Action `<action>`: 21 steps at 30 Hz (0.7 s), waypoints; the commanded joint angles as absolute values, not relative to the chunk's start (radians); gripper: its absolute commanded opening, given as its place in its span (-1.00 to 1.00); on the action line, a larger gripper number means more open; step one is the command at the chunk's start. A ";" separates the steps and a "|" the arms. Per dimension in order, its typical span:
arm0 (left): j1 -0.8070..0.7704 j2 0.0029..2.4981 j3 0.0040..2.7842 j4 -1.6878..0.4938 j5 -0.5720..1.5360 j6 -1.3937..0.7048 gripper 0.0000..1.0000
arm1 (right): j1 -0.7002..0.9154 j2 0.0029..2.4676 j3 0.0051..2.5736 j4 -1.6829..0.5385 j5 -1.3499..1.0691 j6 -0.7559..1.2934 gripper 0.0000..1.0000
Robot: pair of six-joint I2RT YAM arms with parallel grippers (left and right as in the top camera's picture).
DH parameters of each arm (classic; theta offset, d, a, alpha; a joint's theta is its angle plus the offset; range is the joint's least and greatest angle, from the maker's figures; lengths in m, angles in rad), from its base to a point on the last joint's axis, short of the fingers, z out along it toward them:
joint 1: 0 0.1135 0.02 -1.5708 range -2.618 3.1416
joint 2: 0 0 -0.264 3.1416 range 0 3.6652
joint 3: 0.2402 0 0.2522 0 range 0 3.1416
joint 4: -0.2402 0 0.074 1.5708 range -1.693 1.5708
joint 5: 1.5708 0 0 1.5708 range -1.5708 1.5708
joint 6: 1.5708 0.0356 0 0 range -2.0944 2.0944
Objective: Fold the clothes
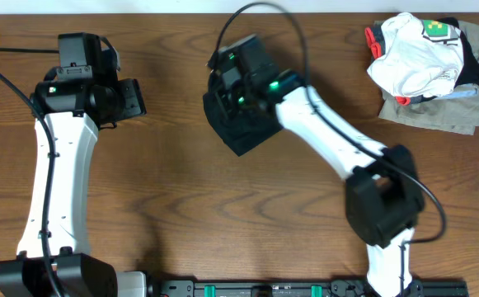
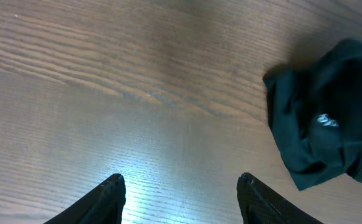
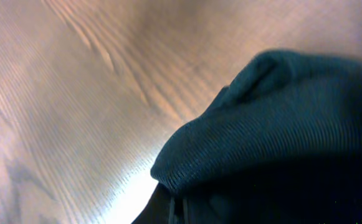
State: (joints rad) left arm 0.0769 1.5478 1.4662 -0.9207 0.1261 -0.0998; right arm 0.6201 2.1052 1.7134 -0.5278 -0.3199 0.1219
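Our right claw (image 3: 173, 208) pinches the soft, limp black garment (image 1: 239, 139); our left claw (image 2: 181, 194) is spread, empty. We judge it light, best taken by corners.

The right arm (image 1: 330, 136) covers most of the black garment (image 1: 241, 139) from overhead. The left wrist view's right edge crops it, and its small white mark (image 2: 326, 121) is unreadable.

A robotics lab: a wood-grain counter (image 1: 181, 206) with a white left arm (image 1: 58, 165) and right arm (image 1: 330, 136), both cabled, based by a black rail (image 1: 264, 289), and a laundry pile (image 1: 424, 74) in one corner
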 commanded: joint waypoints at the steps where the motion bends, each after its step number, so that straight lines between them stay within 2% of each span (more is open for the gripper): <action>1: 0.082 1.564 1.459 -0.913 0.115 -0.082 0.19 | 0.657 2.156 1.715 -0.508 -0.317 0.142 -0.97; 10: 0.082 1.566 1.459 -0.907 0.113 -0.082 0.19 | 0.730 2.189 1.715 -0.529 -0.331 0.138 -0.97; 16: 0.084 1.566 1.459 -0.903 -0.016 -0.083 0.19 | 0.767 2.190 1.714 -0.638 -0.370 0.133 -0.97; 21: 0.107 1.566 1.459 -0.873 -0.023 -0.083 0.19 | 0.785 2.213 1.712 -0.680 -0.370 0.147 -0.95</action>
